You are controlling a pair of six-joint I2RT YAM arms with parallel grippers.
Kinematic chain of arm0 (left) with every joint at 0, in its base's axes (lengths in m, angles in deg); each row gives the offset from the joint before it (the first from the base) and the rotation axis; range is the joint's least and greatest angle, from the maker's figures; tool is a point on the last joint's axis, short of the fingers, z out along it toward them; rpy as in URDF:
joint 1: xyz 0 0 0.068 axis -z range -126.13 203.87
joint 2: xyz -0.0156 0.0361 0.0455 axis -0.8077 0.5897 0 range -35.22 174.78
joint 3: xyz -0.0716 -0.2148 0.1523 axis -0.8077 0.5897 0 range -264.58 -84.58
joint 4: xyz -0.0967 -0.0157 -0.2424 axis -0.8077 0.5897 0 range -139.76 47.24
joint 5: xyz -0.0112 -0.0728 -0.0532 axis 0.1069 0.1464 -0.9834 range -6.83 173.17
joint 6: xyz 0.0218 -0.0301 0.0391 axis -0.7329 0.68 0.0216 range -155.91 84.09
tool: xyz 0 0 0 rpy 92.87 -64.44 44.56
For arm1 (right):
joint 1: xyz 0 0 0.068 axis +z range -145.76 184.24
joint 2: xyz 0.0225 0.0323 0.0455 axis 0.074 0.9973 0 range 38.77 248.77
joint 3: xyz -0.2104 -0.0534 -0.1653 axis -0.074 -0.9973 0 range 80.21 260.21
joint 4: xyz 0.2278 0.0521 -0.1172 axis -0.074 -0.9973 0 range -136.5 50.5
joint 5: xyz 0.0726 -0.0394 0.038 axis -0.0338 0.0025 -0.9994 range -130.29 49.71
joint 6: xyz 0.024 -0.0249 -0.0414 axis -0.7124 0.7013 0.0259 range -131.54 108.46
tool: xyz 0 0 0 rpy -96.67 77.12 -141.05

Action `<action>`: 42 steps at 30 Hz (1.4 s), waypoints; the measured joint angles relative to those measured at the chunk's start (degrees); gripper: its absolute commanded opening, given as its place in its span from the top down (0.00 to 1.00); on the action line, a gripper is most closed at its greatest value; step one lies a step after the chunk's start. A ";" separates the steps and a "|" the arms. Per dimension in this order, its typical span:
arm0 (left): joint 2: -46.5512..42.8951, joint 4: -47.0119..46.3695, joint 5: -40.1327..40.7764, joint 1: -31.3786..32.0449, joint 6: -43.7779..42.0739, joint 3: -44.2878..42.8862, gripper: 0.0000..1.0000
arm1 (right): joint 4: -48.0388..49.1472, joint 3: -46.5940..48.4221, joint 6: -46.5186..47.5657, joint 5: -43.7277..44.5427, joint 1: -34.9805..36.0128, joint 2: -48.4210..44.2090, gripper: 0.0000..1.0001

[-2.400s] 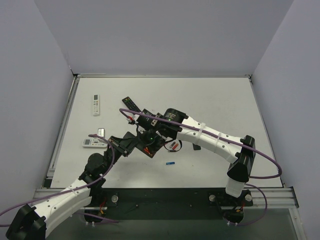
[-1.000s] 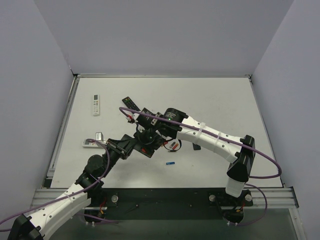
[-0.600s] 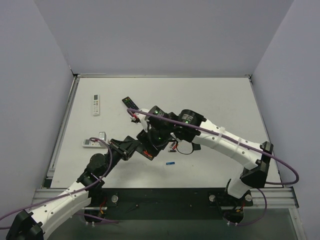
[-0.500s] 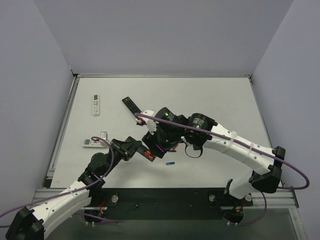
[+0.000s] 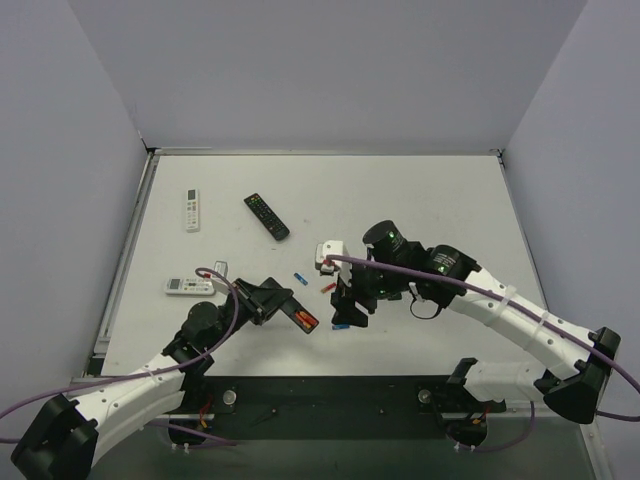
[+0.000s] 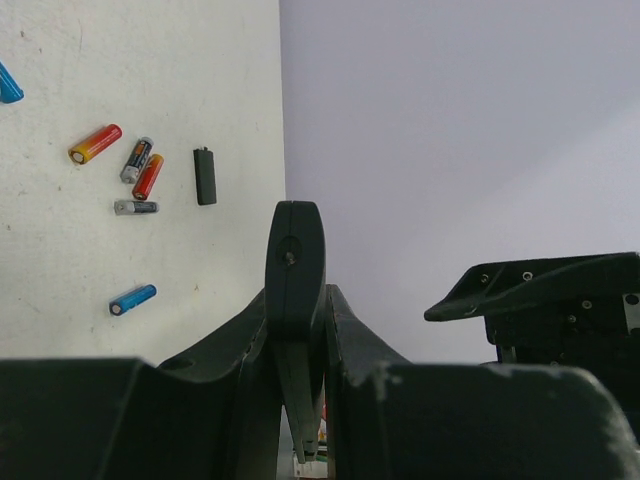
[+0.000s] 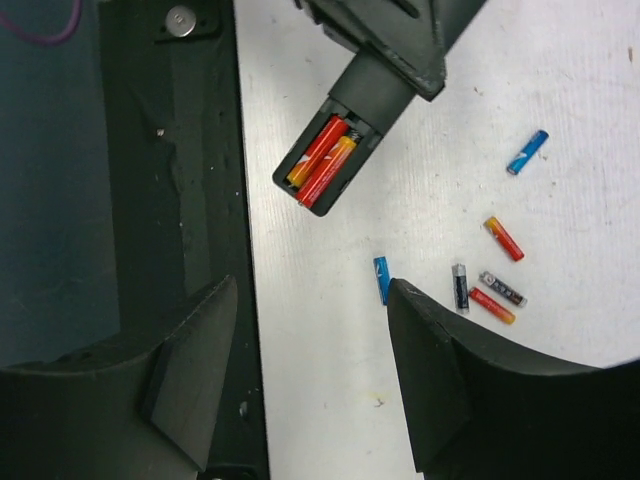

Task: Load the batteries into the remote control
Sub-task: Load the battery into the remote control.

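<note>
Lower-left in the top view, the left gripper (image 6: 297,300) is clamping the slim matte-black remote control (image 5: 296,314); the right gripper (image 7: 310,290) is hovering spread, empty. Tilting is risking spilling its uncovered red-orange cylindrical batteries (image 7: 322,158).

Left gripper (image 5: 279,302) clamps remote control (image 5: 299,314); right gripper (image 5: 348,305) just beside.

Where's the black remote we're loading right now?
The remote sits in the left gripper, left of centre near the table's front edge in the top view, two red-orange batteries in its open compartment.
</note>
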State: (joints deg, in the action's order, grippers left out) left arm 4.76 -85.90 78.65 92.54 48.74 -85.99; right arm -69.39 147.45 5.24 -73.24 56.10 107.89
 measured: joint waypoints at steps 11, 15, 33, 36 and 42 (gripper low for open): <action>1.25 -1.03 -2.43 -0.04 -0.04 -0.74 1.00 | 3.96 -4.02 14.21 -7.65 1.53 0.13 0.53; 1.36 -1.44 -3.08 -0.04 -0.04 -0.79 1.00 | 4.48 -4.02 16.13 -7.30 3.32 3.54 0.64; 1.33 -1.86 -3.50 -0.15 -0.02 -0.79 1.00 | 5.51 -4.00 17.79 -4.20 6.01 7.91 0.78; 1.33 -1.86 -3.50 -0.15 -0.02 -0.79 1.00 | 5.66 -4.00 17.79 -3.87 6.21 8.63 0.78; 1.44 -1.79 -3.48 -0.24 -0.37 -0.79 1.00 | 5.68 -3.89 17.77 -3.30 6.64 9.42 0.87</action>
State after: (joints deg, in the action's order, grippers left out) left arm 6.21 -87.69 75.18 92.30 48.36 -86.77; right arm -63.70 143.56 23.01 -76.54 62.74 117.31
